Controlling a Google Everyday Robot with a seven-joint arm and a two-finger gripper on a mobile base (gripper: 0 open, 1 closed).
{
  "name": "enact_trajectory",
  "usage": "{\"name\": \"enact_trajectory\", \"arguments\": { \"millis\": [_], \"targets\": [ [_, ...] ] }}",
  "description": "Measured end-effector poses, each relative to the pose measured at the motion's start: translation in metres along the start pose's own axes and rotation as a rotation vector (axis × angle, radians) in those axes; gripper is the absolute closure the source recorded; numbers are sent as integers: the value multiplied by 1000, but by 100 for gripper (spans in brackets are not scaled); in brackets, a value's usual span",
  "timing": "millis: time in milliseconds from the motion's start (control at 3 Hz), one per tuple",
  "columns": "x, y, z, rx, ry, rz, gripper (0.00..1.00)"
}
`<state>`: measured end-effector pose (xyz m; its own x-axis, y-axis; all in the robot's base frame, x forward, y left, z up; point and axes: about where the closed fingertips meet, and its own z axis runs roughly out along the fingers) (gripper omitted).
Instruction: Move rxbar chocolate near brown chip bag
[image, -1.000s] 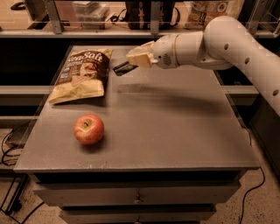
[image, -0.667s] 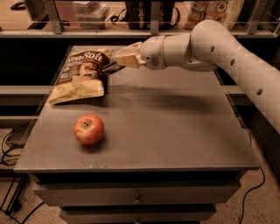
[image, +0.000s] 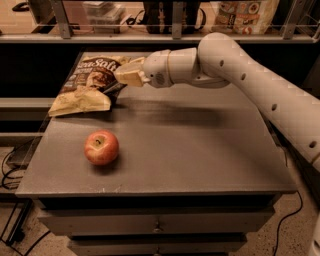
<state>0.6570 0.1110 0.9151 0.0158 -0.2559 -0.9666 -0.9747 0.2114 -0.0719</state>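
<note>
The brown chip bag (image: 86, 82) lies at the table's far left, dark brown top with white lettering, tan lower part. My gripper (image: 121, 80) is at the bag's right edge, low over the table, with the arm reaching in from the right. It is letting go of the rxbar chocolate (image: 113, 89), a small dark bar whose end pokes out below-left of the tan fingers (image: 130, 73), right against the bag. Most of the bar is hidden by the fingers.
A red apple (image: 101, 147) sits on the grey table (image: 200, 150) at the front left. A shelf rail with boxes and bags runs behind the table. Drawers are below the table's front edge.
My gripper has moved left and down with the bar, from the table's far middle to the right edge of the chip bag. The apple has not moved, but the bag has shifted a little left.
</note>
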Motion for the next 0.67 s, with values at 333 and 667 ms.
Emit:
{"name": "enact_trajectory", "arguments": {
  "millis": [333, 667],
  "targets": [
    [14, 8, 12, -23, 7, 30, 35],
    [13, 9, 14, -26, 6, 28, 12]
  ]
}}
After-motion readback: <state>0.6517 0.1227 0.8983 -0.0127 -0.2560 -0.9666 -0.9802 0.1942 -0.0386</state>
